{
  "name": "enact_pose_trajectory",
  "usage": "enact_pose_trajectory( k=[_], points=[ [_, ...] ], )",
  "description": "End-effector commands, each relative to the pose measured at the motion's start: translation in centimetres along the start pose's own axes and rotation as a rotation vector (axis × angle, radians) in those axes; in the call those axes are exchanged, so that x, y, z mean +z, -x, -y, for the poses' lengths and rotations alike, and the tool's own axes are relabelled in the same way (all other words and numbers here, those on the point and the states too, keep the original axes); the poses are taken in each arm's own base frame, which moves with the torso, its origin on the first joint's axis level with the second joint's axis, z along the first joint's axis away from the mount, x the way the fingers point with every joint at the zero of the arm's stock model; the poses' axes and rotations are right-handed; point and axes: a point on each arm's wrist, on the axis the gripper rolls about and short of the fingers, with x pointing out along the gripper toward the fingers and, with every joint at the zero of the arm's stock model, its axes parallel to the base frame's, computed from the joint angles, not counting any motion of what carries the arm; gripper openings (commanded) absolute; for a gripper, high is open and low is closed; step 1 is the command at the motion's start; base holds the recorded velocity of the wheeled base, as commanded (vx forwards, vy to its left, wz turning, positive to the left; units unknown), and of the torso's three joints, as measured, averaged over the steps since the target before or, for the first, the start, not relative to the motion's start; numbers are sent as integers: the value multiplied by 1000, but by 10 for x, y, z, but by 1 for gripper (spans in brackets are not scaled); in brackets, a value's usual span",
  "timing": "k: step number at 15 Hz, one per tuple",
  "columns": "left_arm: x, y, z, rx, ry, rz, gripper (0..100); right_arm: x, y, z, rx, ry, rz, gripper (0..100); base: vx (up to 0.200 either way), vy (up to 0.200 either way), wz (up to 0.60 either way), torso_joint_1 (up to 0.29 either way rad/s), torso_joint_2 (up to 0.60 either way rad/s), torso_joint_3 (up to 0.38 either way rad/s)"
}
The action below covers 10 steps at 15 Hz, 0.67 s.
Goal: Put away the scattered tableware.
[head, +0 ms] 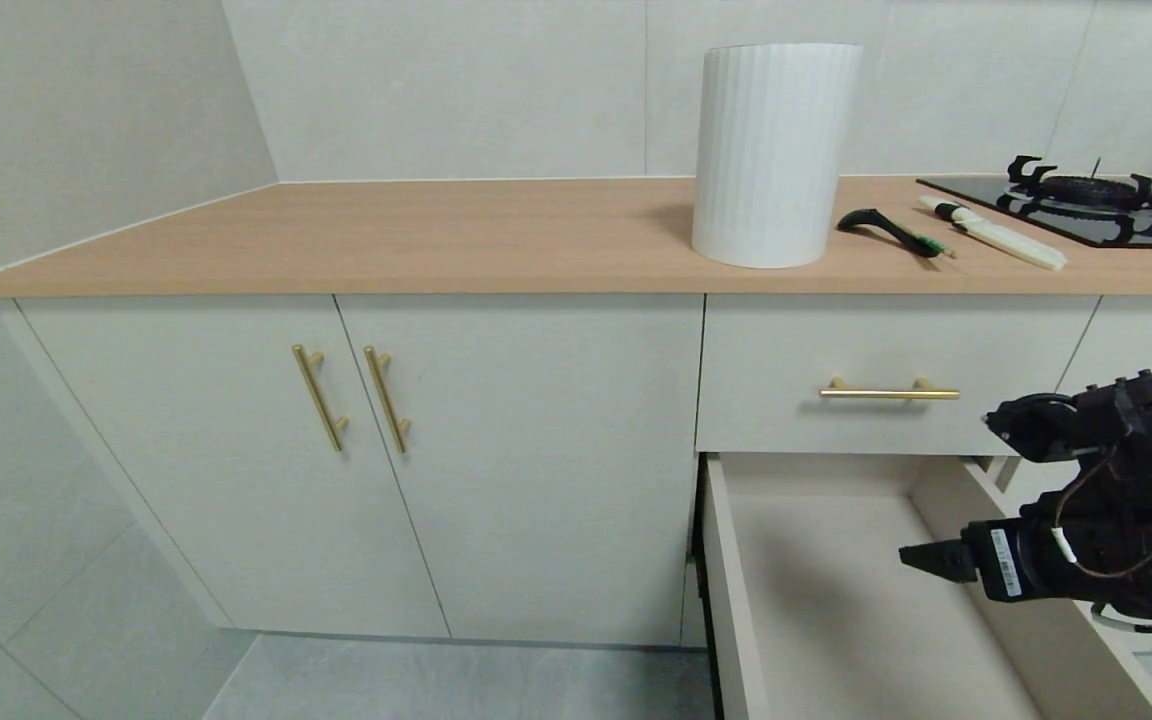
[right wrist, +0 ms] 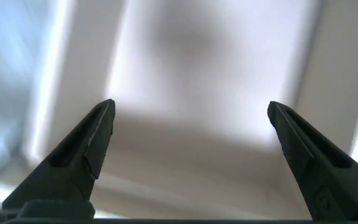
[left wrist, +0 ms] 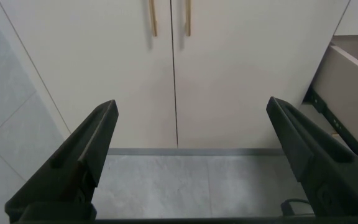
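Barely started: drawer [head: 816,600] open but empty, black utensil [head: 886,228] and white utensil [head: 1001,238] lying on the desk [head: 386,235]. Left gripper [left wrist: 191,118] and right gripper [right wrist: 188,118] fingers spread, holding nothing.

Left gripper [left wrist: 191,104], right gripper [right wrist: 191,104]: fingers [left wrist: 92,143] apart

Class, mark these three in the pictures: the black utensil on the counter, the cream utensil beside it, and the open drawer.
black utensil [head: 891,230]: head view, middle of its handle.
cream utensil [head: 1001,240]: head view, mid-length.
open drawer [head: 731,600]: head view, left side wall.
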Motion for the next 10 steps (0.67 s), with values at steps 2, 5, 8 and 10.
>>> enact_pose_trajectory(
  k=[2, 5, 8, 10],
  points=[
    [0, 0, 0, 0, 0, 0, 100, 6, 5, 3, -3, -17, 57, 100, 0, 0, 0, 0, 0, 0],
    [0, 0, 0, 0, 0, 0, 100, 6, 4, 3, -8, -15, 55, 100, 0, 0, 0, 4, -17, -2],
    [0, 0, 0, 0, 0, 0, 100, 6, 3, 3, -9, -17, 50, 100, 0, 0, 0, 61, -212, -242],
    [0, 0, 0, 0, 0, 0, 100, 6, 3, 3, -10, -17, 51, 100, 0, 0, 0, 127, -371, -327]
  ],
)
